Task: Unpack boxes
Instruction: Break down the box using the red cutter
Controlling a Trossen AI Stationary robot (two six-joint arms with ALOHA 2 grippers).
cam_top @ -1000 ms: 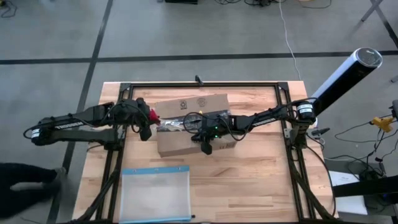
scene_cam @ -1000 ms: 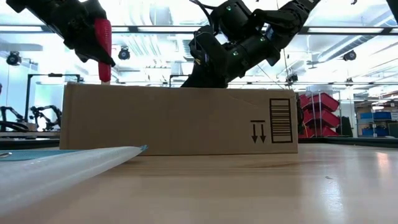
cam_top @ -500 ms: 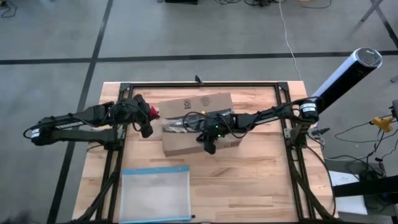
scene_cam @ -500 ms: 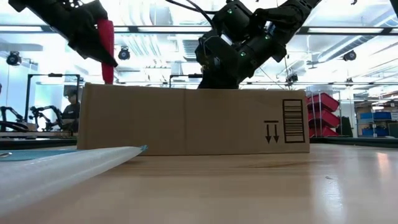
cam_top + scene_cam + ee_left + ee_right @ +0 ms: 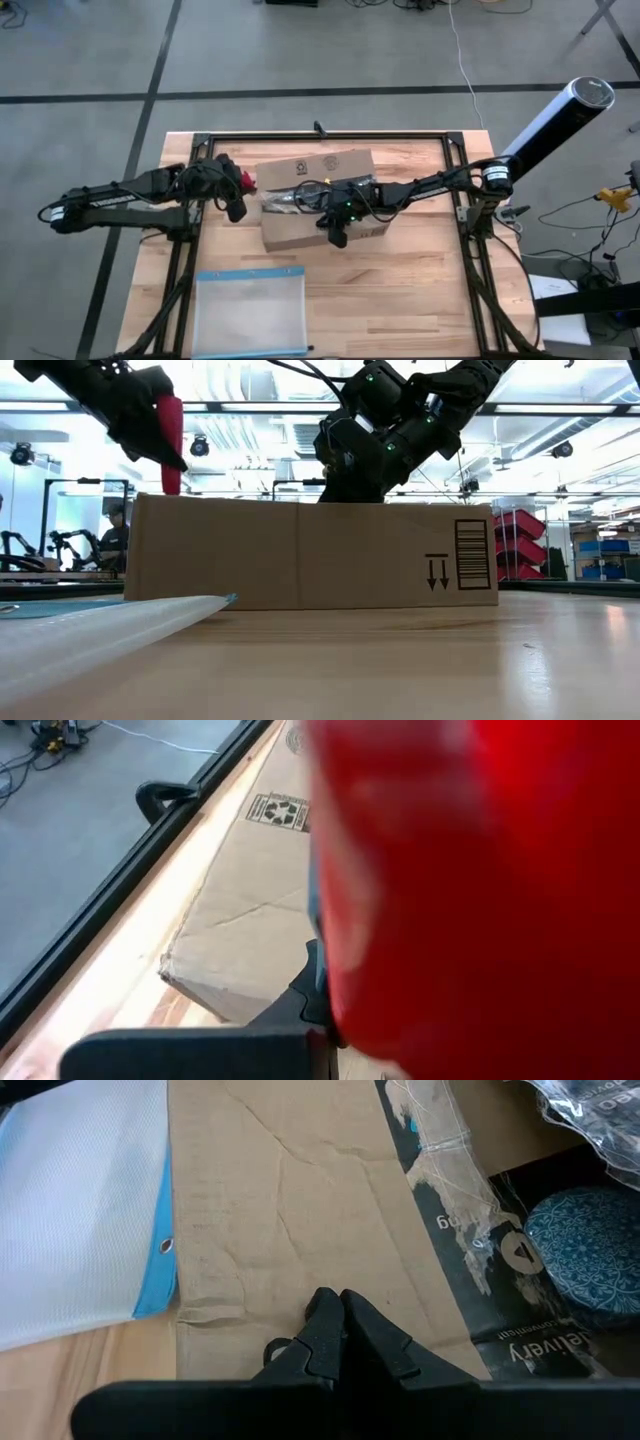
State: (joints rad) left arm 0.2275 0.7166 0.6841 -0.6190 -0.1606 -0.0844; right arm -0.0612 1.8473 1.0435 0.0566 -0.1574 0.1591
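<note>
The cardboard box (image 5: 318,200) lies near the middle of the counter (image 5: 420,290), its long axis running roughly from nine o'clock to three o'clock in the high view, slightly turned. Its far flap is folded out flat toward twelve o'clock and carries a printed recycling symbol (image 5: 279,810). The near side wall shows two downward arrows (image 5: 436,571) and a barcode (image 5: 471,555). A dark band on the top flap bears partial lettering that reads "livery" (image 5: 520,1347); torn clear tape (image 5: 450,1170) clings beside it. Inside the opening sit a blue patterned round item (image 5: 585,1250) and crinkled clear wrapping (image 5: 590,1115).

The right pincer (image 5: 337,1312) has its fingers pressed together, tips resting on the near flap; its arm reaches in from three o'clock. The left pincer (image 5: 237,188) hovers at the box's nine o'clock end, clamped on a red tool (image 5: 170,435) pointing down, its arm stretched in from nine o'clock. A clear pouch with a blue edge (image 5: 250,312) lies flat toward seven o'clock.
</note>
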